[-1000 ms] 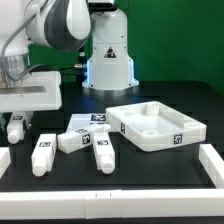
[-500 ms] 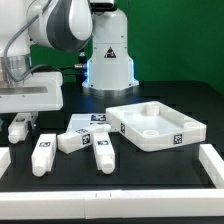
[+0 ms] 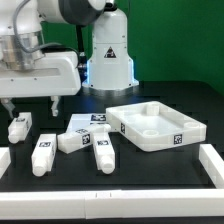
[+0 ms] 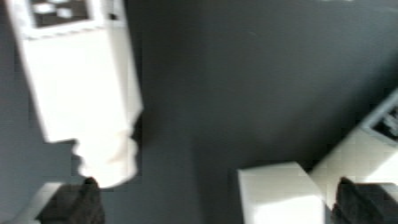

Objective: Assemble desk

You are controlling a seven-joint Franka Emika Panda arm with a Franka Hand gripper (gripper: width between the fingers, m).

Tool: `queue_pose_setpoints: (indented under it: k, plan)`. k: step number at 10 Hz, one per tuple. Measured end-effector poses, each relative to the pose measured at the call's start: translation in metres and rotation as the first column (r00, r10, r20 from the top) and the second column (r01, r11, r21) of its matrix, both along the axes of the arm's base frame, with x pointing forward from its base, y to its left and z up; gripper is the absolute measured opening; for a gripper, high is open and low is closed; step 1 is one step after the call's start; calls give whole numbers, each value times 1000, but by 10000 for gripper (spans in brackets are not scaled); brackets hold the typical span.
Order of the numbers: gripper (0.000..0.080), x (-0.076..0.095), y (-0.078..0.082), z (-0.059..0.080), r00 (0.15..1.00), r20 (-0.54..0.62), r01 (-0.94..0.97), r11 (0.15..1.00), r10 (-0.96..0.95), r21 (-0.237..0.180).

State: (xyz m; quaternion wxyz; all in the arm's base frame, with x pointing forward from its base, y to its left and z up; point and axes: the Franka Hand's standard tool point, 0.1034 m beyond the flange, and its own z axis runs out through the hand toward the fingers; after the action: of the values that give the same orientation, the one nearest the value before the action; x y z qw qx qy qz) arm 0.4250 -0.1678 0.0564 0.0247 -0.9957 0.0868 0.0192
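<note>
The desk top (image 3: 155, 127) is a smooth, matte white plastic tray, rectangular with a raised rim. It lies flat on the black table (image 3: 150, 175) toward the exterior view's right, with one black-and-white square tag on its near wall. Its hollow shows only its own floor and the round sockets moulded into the corners. Four short white block legs lie loose on the table, to the exterior view's left of the tray, each with a square tag. The first leg (image 3: 18, 126) lies farthest to that side. The second leg (image 3: 42, 153), third leg (image 3: 72, 140) and fourth leg (image 3: 103, 153) lie in a loose row in front of the marker board (image 3: 88, 120), a thin flat white sheet printed with tags. The jaws hang spread wide over the first leg and hold nothing. In the wrist view that leg (image 4: 80, 90) is a long, squared white block that narrows to a rounded peg. The peg end lies just beside one dark fingertip (image 4: 71, 203); I cannot tell whether they touch. Low white border blocks (image 3: 212, 160) line the table's edges, and the glossy white robot base (image 3: 108, 55) stands behind.
</note>
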Motion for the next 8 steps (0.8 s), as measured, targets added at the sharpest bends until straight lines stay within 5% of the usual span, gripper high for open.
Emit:
queue_pose_setpoints:
  k: [2, 6, 8]
  plan:
    - [649, 15, 39, -4, 989, -18, 143, 990, -144, -9]
    - [649, 15, 39, -5, 994, -18, 105, 994, -105, -7]
    - [649, 30, 55, -5, 964, -27, 265, 964, -265, -18]
